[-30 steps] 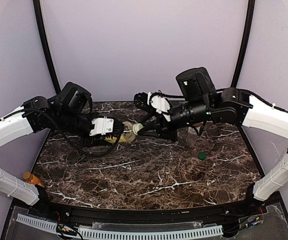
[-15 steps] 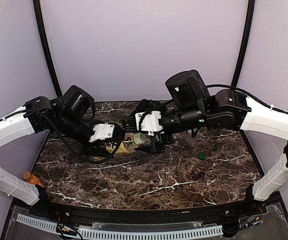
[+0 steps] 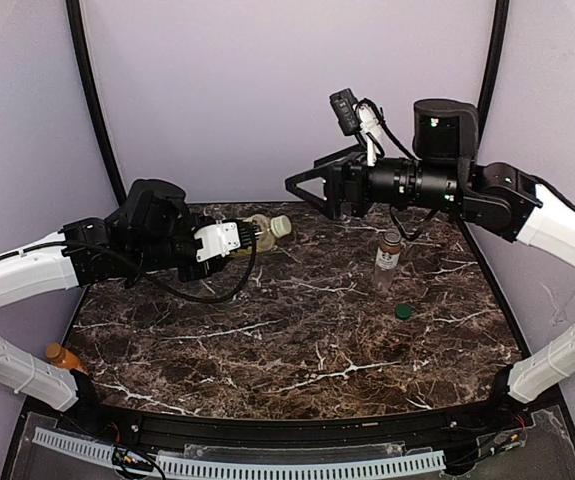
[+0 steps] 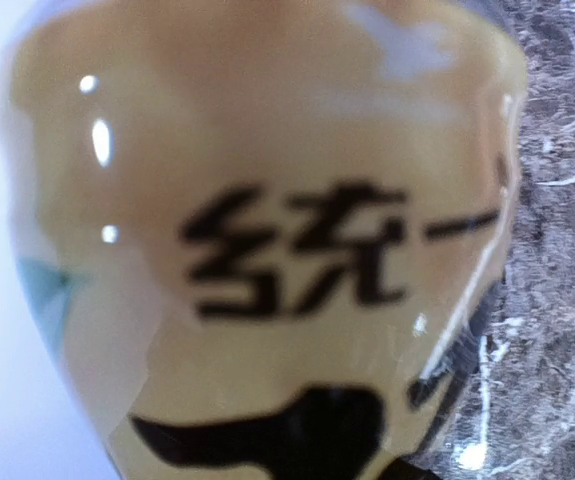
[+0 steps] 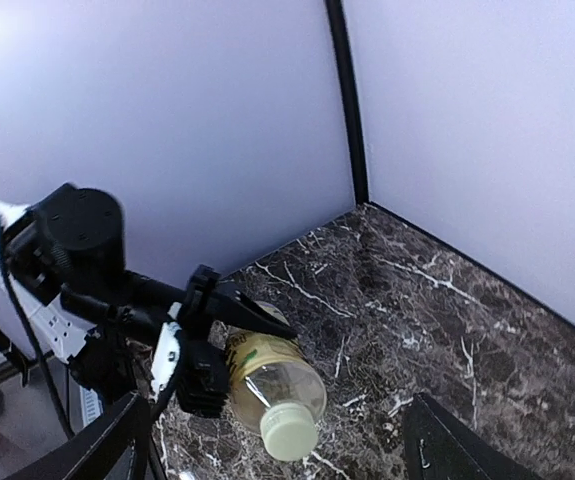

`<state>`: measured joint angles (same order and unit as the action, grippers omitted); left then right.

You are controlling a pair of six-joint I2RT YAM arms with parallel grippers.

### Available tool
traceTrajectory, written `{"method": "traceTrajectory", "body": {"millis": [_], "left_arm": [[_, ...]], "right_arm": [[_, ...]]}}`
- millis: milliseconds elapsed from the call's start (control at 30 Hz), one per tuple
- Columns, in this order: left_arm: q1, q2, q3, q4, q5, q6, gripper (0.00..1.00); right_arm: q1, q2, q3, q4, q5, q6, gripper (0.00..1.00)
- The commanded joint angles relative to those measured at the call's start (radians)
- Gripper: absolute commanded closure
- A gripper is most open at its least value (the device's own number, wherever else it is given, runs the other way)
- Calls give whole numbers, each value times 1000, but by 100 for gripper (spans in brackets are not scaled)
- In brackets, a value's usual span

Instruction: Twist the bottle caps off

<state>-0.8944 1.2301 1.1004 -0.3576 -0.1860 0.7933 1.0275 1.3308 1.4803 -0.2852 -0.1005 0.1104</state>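
My left gripper [image 3: 243,239] is shut on the tall yellow-labelled bottle [image 3: 260,231], holding it on its side above the back of the table. Its pale cream cap [image 3: 280,226] points right and sits on the neck. In the left wrist view the label [image 4: 267,250] fills the frame and hides the fingers. My right gripper [image 3: 302,187] hangs open, up and to the right of the cap, touching nothing. In the right wrist view the bottle [image 5: 272,372] and its cap [image 5: 289,432] lie between and beyond my wide-set fingers [image 5: 107,445].
A short clear bottle [image 3: 388,259] stands upright at the right of the marble table [image 3: 297,340]. A dark green cap [image 3: 403,311] lies loose just in front of it. An orange bottle [image 3: 62,356] rests by the left arm's base, off the table's left edge.
The right gripper let go of the cream cap, opened, and drew up and back to the right. The left arm carried the bottle toward the back, cap still on.
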Motion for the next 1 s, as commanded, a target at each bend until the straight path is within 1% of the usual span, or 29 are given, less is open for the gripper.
{"method": "traceTrajectory", "body": {"millis": [0,33,167,233,333,500,533,633,733,800,900,967], "left_arm": [[-1,-31,-29,242,-204,70,97],[-1,-31,-34,250,-223,81,96],[-1,-33,-52,274,-233,105,96],[-1,-34,-55,275,-227,100,96],[-1,-33,-55,273,-222,101,95],[-1,-34,-52,267,-209,101,95],[-1,-33,-51,266,-207,101,95],[-1,-34,-50,267,-210,102,95],[-1,-35,-51,266,-208,101,95],[-1,-36,-52,266,-206,101,95],[-1,-35,-54,267,-200,101,95],[-1,-36,-55,267,-198,102,95]], "right_arm": [[-73,66,25,-62,-27,458,16],[-73,77,31,-65,-41,464,16],[-75,123,75,-87,-104,454,12],[-76,142,90,-93,-122,447,14],[-81,162,104,-90,-141,447,28],[-98,191,114,-66,-169,448,41],[-102,201,119,-65,-182,449,43],[-107,220,129,-65,-209,456,45],[-107,222,122,-65,-208,457,50],[-108,221,118,-65,-210,456,56],[-109,222,114,-62,-210,454,70],[-109,223,113,-62,-211,451,78]]}}
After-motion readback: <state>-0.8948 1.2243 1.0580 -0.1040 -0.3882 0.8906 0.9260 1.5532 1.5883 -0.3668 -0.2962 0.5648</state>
